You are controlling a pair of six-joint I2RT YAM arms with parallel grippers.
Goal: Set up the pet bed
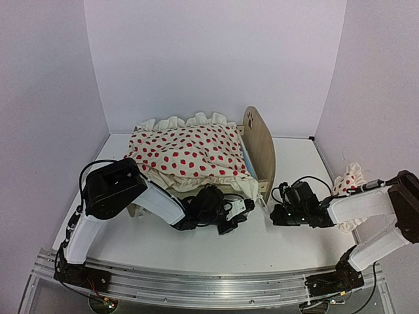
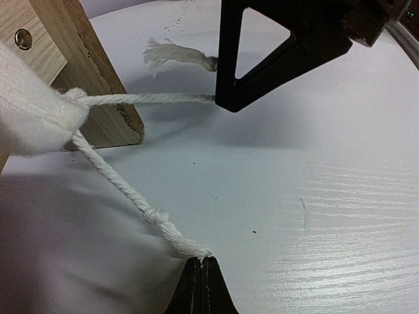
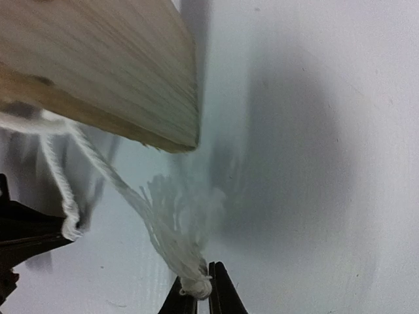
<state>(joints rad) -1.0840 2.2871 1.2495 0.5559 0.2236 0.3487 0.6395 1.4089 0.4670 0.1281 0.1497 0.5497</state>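
The pet bed [image 1: 260,147] stands mid-table, its paw-print headboard on the right, with the red-dotted duvet [image 1: 186,152] spread over it. In front of the bed my left gripper [image 1: 232,219] is shut on the frayed end of a white tie cord [image 2: 124,190], just past a knot; my left gripper [image 2: 203,260] pinches it low over the table. A second cord [image 2: 144,99] runs taut from the same duvet corner [image 2: 33,111] to my right gripper [image 1: 275,208]. My right gripper [image 3: 204,278] holds that cord's knot [image 3: 196,284] between barely parted jaws, with its tassel blurred.
A small red-dotted pillow [image 1: 347,180] lies at the right, behind my right arm. The bed's wooden leg [image 2: 85,72] stands close to both grippers, and its wooden edge [image 3: 111,65] fills the upper left of the right wrist view. White walls enclose the table.
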